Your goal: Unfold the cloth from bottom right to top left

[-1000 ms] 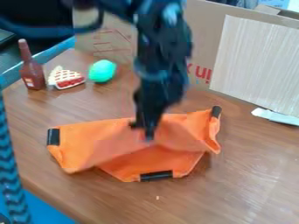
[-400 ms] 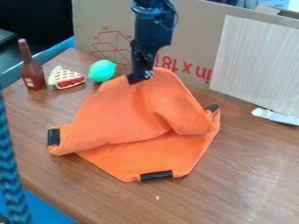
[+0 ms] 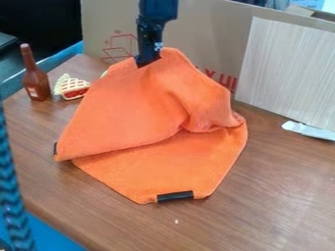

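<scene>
Gripper (image 3: pixel 148 62) sits higher and slightly farther left in the view than in the prior frame; the raised part of the orange cloth (image 3: pixel 128 110) rises with it and now hides most of the green toy (image 3: pixel 103 74). Left to right: brown bottle (image 3: pixel 36 81), upright, well to the left of the gripper and lower in view; toy pie slice (image 3: pixel 70 88) between bottle and cloth; green toy just left of and below the fingertips, a sliver showing. Gripper pinches the cloth's upper edge; cloth hangs beneath it in a slanting fold, its lower layer flat on the table (image 3: pixel 281 186), black band (image 3: pixel 175 196) at the near edge. Cardboard (image 3: pixel 209 29) stands behind and right of the gripper; pale panel (image 3: pixel 284 68) leans farther right, white object (image 3: pixel 309 130) at its foot.
</scene>
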Robot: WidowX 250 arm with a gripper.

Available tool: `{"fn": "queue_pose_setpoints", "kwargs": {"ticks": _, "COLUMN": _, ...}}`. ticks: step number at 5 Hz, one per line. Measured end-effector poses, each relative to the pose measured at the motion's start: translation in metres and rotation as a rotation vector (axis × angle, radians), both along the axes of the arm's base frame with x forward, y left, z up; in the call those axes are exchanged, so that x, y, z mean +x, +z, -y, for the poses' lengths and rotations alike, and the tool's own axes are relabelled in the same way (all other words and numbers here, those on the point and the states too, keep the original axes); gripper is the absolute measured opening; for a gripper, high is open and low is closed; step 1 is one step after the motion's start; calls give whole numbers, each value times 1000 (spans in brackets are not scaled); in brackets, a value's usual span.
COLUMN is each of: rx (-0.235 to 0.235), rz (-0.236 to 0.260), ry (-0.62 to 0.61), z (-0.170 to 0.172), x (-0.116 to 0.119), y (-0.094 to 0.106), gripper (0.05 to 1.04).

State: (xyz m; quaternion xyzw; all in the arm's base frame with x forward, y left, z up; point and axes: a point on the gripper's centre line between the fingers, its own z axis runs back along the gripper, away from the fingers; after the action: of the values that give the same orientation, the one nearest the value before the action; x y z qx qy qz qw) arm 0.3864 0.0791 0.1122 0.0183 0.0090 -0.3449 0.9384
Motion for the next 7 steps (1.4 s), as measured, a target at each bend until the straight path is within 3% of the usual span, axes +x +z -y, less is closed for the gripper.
{"fn": "queue_pose_setpoints", "kwargs": {"ticks": 2, "rx": -25, "rz": -36, "ry": 40, "z": -25, "x": 23, "y": -5, "gripper": 55}}
{"fn": "queue_pose_setpoints", "kwargs": {"ticks": 5, "rx": -37, "rz": -34, "ry": 98, "z": -56, "x": 37, "y": -4, "gripper": 71}}
{"fn": "queue_pose_setpoints", "kwargs": {"ticks": 6, "rx": -10, "rz": -43, "ry": 87, "z": -69, "x": 40, "y": -5, "gripper": 205}}
{"fn": "queue_pose_setpoints", "kwargs": {"ticks": 7, "rx": 35, "rz": -69, "ry": 70, "z": -76, "x": 39, "y": -6, "gripper": 453}}
